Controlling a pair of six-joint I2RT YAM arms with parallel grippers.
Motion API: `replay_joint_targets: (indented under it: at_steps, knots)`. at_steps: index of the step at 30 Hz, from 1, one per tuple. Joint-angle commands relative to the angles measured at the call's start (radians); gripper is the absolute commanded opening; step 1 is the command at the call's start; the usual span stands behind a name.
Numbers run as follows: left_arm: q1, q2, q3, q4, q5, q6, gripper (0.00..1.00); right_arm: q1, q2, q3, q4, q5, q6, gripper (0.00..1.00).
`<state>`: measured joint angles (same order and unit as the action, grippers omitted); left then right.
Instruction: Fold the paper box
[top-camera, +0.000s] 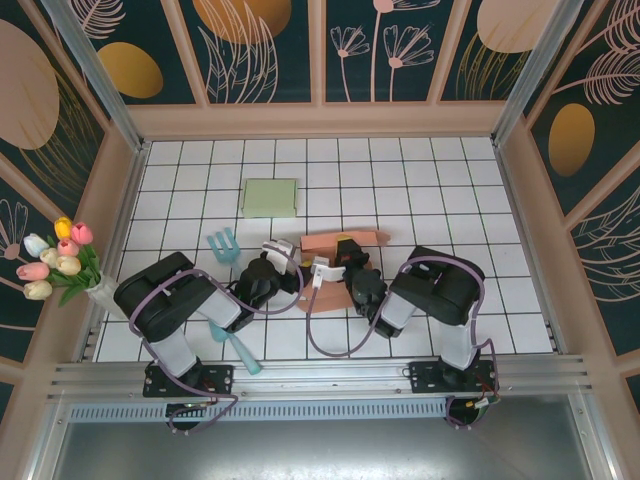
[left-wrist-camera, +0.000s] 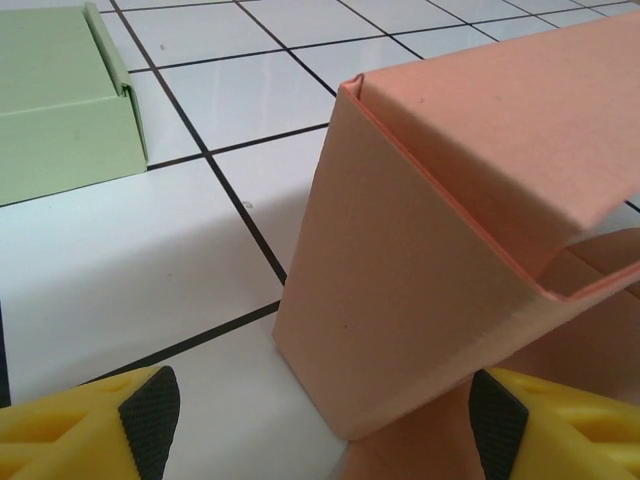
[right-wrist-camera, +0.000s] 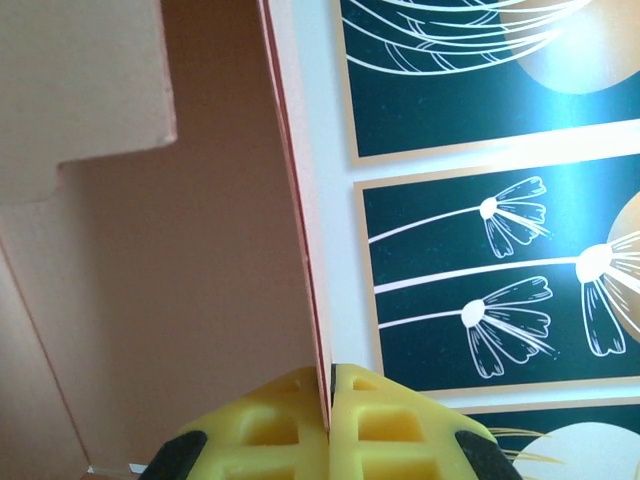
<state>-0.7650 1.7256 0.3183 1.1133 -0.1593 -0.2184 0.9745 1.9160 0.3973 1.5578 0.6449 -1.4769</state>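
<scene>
On tiled table (top-camera: 400, 170), left tool (left-wrist-camera: 322, 415) spread around paper box (left-wrist-camera: 420, 250); right tool (right-wrist-camera: 330, 385) pinches it.

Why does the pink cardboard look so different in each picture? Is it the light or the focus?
Top external view: even light, paper box small but sharp. Left wrist view: it looms close, casting a soft shadow on the white tiles. Right wrist view: the cardboard is dim but fairly sharp against a brighter wall panel.
</scene>
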Motion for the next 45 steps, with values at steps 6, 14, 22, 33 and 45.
replay_joint_targets:
  at_steps: [6, 14, 22, 33, 45]
  knots:
    - [0.005, 0.012, 0.016, 0.072, -0.026, 0.008, 0.73, -0.002, 0.025, -0.004, -0.213, -0.090, 0.050, 0.00]
    - [0.005, 0.006, 0.002, 0.105, -0.022, 0.012, 0.68, -0.003, 0.088, -0.010, -0.181, -0.085, -0.027, 0.00]
    - [0.004, 0.023, 0.020, 0.122, -0.009, -0.004, 0.65, 0.003, 0.101, -0.008, -0.196, -0.079, -0.042, 0.00]
    - [0.004, 0.043, 0.030, 0.159, -0.062, -0.012, 0.63, 0.003, 0.082, -0.003, -0.210, -0.095, -0.025, 0.00]
    - [0.003, 0.038, 0.030, 0.223, -0.159, -0.080, 0.59, 0.004, 0.068, 0.020, -0.233, -0.111, 0.011, 0.00]
